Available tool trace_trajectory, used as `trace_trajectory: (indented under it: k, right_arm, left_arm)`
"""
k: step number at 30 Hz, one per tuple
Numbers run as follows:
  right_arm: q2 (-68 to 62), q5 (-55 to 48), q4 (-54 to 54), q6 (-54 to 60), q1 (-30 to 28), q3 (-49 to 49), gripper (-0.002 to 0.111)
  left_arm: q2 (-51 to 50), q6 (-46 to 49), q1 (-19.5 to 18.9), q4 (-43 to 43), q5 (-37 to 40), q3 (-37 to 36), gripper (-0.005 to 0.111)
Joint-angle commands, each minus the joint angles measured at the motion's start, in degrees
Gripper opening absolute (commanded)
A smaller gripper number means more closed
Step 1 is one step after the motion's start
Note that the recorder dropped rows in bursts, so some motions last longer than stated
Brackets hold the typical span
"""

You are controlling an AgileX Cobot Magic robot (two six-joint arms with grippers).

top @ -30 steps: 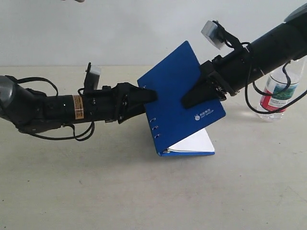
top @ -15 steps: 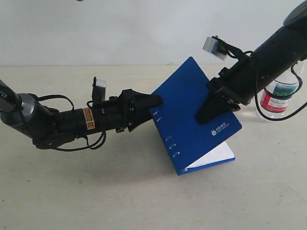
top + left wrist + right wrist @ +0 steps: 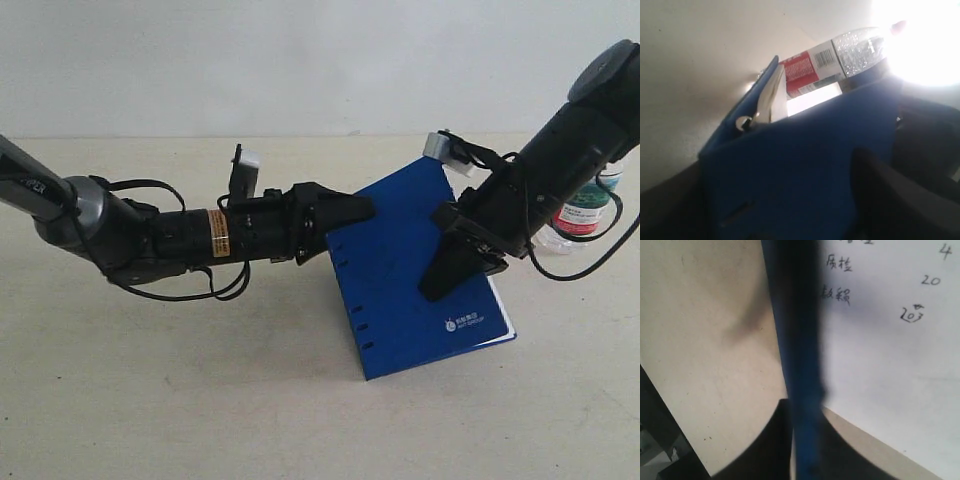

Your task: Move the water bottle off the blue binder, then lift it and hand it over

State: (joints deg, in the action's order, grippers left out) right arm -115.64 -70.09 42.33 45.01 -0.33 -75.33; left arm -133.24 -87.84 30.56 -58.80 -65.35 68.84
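At centre of the table (image 3: 200, 400), the binder (image 3: 400, 300) is tilted, pinched at its 10 o'clock edge by the left gripper (image 3: 355, 210) and on its cover by the right gripper (image 3: 440, 280), likely for lifting. Off it at 2 o'clock, the bottle (image 3: 583, 212) stands half hidden behind the right arm (image 3: 560, 160).

Ext cam: raised, tilted down over table (image 3: 180, 400), mid-range. Both wrist cams v. close on blue binder (image 3: 395, 285), just right of ext's centre; all share it.
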Motion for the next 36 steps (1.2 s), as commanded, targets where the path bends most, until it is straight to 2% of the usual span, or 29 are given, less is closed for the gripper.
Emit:
trace_trajectory:
  k: [1, 4, 7, 15, 16, 19, 26, 28, 33, 36]
  right_arm:
    - [-0.9, 1.9, 0.2, 0.5, 0.3, 0.0, 0.000]
    - [-0.9, 3.6, 0.4, 0.3, 0.3, 0.0, 0.000]
    - [-0.9, 5.0, 0.7, -0.6, 0.3, 0.0, 0.000]
    - [-0.9, 6.5, 0.8, -1.6, 0.3, 0.0, 0.000]
    - [-0.9, 6.2, 0.8, -1.6, 0.3, 0.0, 0.000]
    - [-0.9, 4.4, 0.8, -1.2, 0.3, 0.0, 0.005]
    - [-0.9, 3.7, 0.6, -0.2, 0.3, 0.0, 0.057]
    - [-0.9, 3.7, -0.1, -0.2, 0.3, 0.0, 0.061]
    - [-0.9, 3.8, -3.2, -0.2, 0.2, -0.9, 0.061]
    - [-0.9, 3.9, -5.1, -0.3, 0.2, -1.9, 0.061]
  left_arm:
    - [0.6, -0.7, 2.7, -5.2, -4.6, 0.6, 0.062]
    - [0.6, -0.5, 3.2, -5.0, -4.6, 0.6, 0.060]
    - [0.6, 0.1, 4.0, -4.9, -4.6, 0.6, 0.051]
    - [0.6, 0.4, 5.1, -3.1, -4.6, 0.6, 0.008]
    - [0.6, 0.6, 5.1, -3.1, -4.6, 0.6, 0.006]
    - [0.6, 0.9, 4.6, -3.1, -4.6, 0.6, 0.005]
    - [0.6, 1.2, 0.6, -3.1, -4.6, 0.6, 0.005]
    - [0.6, 1.2, -1.2, -3.6, -4.6, 0.5, 0.005]
    - [0.6, -0.1, -6.3, -9.0, -4.6, 0.5, 0.005]
    - [0.7, -1.2, -8.1, -13.6, -4.6, 0.5, 0.005]
